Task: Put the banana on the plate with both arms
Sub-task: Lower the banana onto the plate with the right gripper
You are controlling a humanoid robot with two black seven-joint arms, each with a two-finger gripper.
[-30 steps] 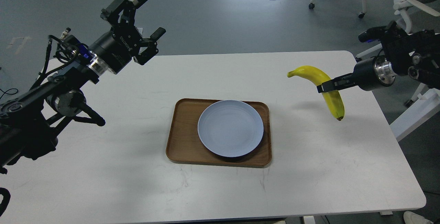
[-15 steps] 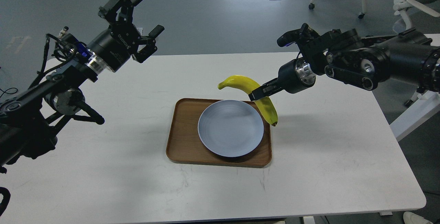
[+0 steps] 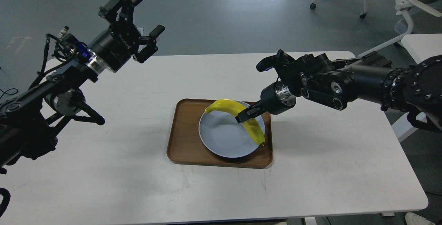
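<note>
The yellow banana (image 3: 241,117) hangs over the right half of the pale blue-grey plate (image 3: 221,135), its dark tip low near the plate's right rim. I cannot tell whether it touches the plate. My right gripper (image 3: 243,115) is shut on the banana's middle, the arm reaching in from the right. My left gripper (image 3: 142,17) is open and empty, held high above the table's far left corner, far from the plate.
The plate sits on a brown wooden tray (image 3: 183,138) at the middle of the white table (image 3: 103,176). Office chairs (image 3: 411,0) stand on the grey floor behind the table, at the back right.
My right arm has carried the banana left and down, from over the table's right part to over the plate. The left arm has barely moved.
</note>
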